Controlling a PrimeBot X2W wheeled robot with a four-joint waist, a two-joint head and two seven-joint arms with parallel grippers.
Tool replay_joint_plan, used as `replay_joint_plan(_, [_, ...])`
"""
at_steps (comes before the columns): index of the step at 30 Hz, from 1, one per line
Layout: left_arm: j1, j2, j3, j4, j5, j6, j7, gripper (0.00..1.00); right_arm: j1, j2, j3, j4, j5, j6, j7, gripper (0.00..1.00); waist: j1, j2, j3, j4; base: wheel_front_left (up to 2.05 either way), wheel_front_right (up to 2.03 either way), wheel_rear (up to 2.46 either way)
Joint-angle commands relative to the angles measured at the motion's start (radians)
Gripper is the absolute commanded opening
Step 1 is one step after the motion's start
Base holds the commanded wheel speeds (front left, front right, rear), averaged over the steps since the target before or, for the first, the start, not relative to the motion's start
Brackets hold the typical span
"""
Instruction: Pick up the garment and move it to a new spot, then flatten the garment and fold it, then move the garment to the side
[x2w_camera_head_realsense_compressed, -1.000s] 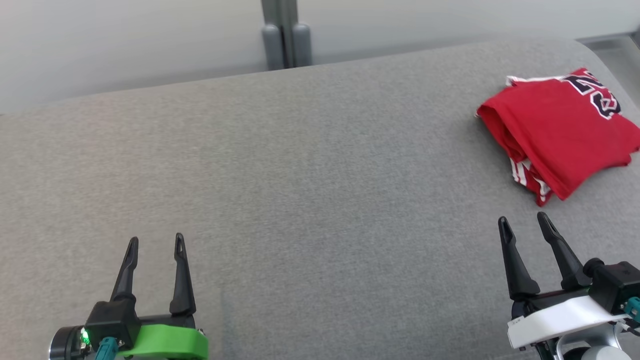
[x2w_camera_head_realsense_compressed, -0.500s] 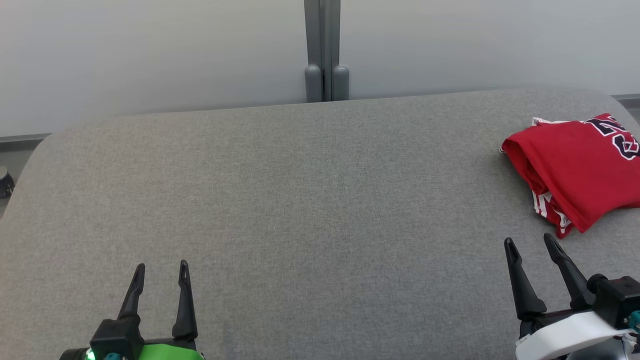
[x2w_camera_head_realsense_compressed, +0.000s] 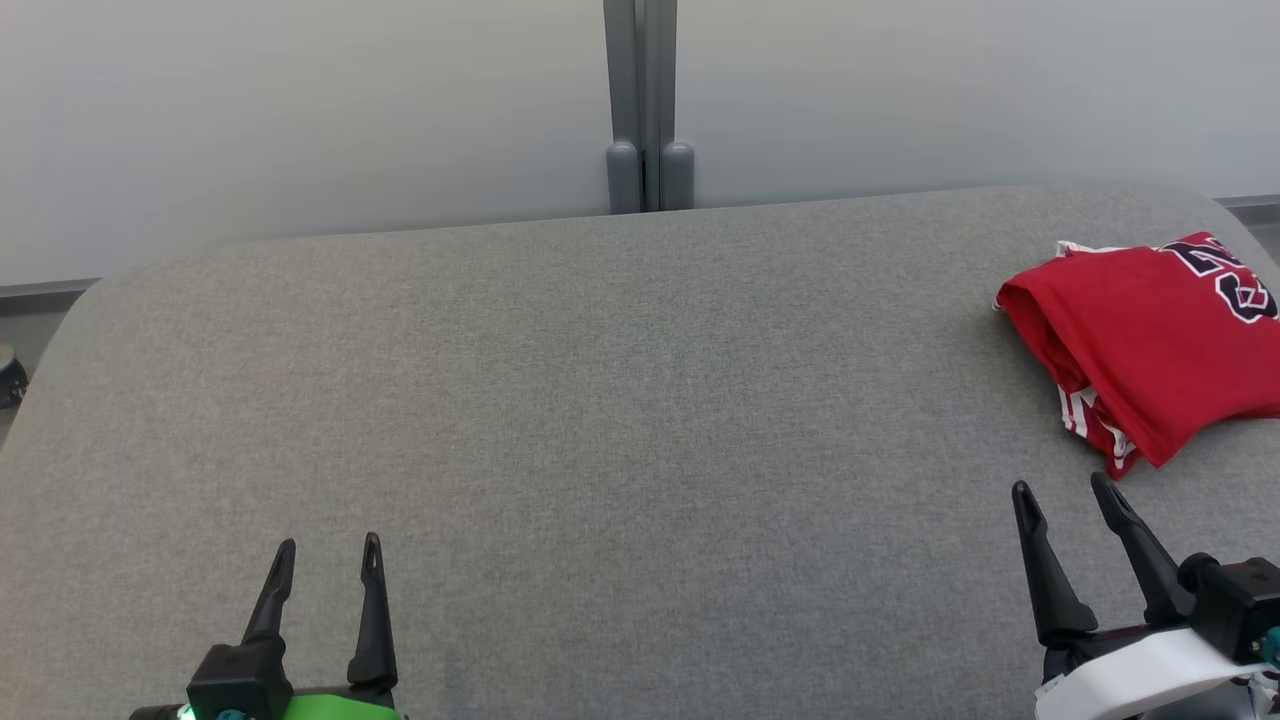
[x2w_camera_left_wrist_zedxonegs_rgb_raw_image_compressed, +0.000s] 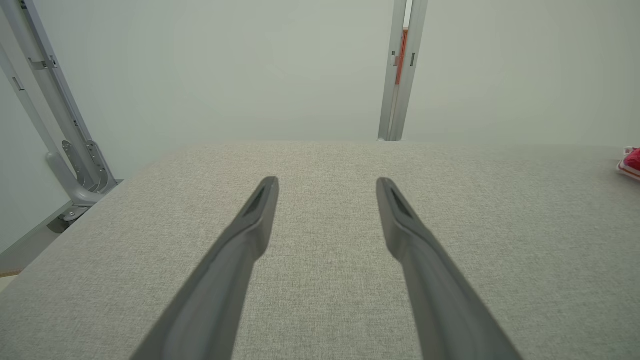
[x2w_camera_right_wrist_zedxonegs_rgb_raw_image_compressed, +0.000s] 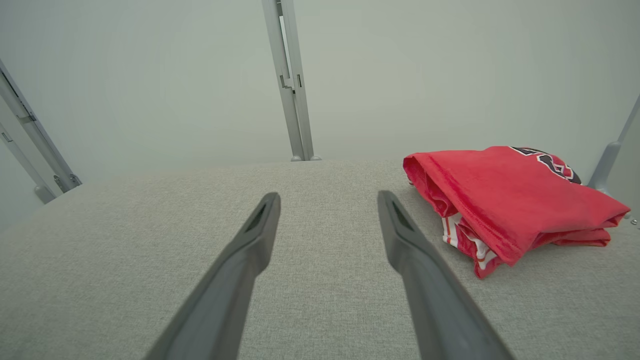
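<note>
Head view | left end effector (x2w_camera_head_realsense_compressed: 328, 545): lower left, dark tapered fingers spread wide, empty | table (x2w_camera_head_realsense_compressed: 600, 400): grey woven fabric, rounded corners | right end effector (x2w_camera_head_realsense_compressed: 1060, 486): lower right, spread wide, empty | garment (x2w_camera_head_realsense_compressed: 1150, 330): table's far right, beyond right end effector, apart; soft red folded bundle, white-striped trim, rounded fold facing left; long axis unclear, cropped.

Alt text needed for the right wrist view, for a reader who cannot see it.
A folded red garment lies on the grey fabric surface, ahead and right of the right gripper, whose two dark fingers stand apart and hold nothing. A pale wall with a metal post stands behind.
</note>
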Motion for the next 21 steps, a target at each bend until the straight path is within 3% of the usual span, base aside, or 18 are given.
replay_joint_plan(1, [0.008,0.006,0.001,0.004,-0.007,-0.001,-0.003,1.00,0.005,-0.003,0.000,-0.005,0.005,0.000,0.003,1.00,0.0000,0.0000,0.000,0.000,0.00,0.00,0.00])
replay_joint_plan(13, [-0.009,0.002,-0.003,0.018,-0.004,0.002,-0.007,1.00,0.000,-0.004,-0.002,-0.004,0.010,0.000,0.003,1.00,0.0000,0.0000,-0.004,0.001,0.00,0.00,0.00])
replay_joint_plan(14, [-0.001,-0.001,-0.005,0.017,-0.007,-0.001,-0.002,0.00,0.000,0.001,0.000,0.004,0.008,0.000,0.000,0.00,0.0000,0.0000,-0.004,0.001,0.00,0.00,0.00])
replay_joint_plan(21, [-0.009,-0.015,0.012,0.026,-0.104,-0.012,0.020,0.00,-0.015,0.007,0.003,0.040,0.113,0.000,0.005,0.00,0.0000,0.0000,-0.003,0.001,0.00,0.00,0.00])
